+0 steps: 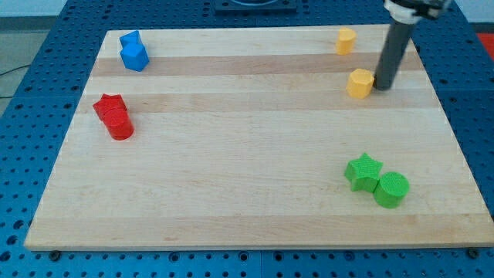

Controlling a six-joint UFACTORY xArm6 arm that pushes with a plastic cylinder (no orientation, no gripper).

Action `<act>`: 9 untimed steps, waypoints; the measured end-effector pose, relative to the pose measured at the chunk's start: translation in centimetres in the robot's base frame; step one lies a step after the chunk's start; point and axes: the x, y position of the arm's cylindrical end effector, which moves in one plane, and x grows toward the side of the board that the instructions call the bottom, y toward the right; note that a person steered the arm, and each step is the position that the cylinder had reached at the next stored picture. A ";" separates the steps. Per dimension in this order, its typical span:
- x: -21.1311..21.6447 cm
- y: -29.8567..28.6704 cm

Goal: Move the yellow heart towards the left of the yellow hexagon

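Note:
Two small yellow blocks lie near the view's top right. One yellow block (346, 40) sits close to the board's top edge. The other yellow block (360, 83) lies lower and slightly to the right of it. At this size I cannot tell which is the heart and which is the hexagon. My tip (382, 86) rests on the board just to the right of the lower yellow block, touching it or nearly so. The dark rod rises from it toward the view's top right.
Two blue blocks (133, 51) sit together at the top left. A red block (109, 106) and a red cylinder (120, 125) touch at the left. A green star (363, 171) and a green cylinder (391, 189) touch at the bottom right. The wooden board (231, 177) lies on blue pegboard.

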 end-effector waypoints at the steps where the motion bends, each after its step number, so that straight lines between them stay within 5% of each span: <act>1: 2.4 -1.9; 3: -6.4 -3.6; 4: -3.2 -1.1; 6: -18.2 3.4; 8: -10.5 -9.2; 9: -10.0 -9.0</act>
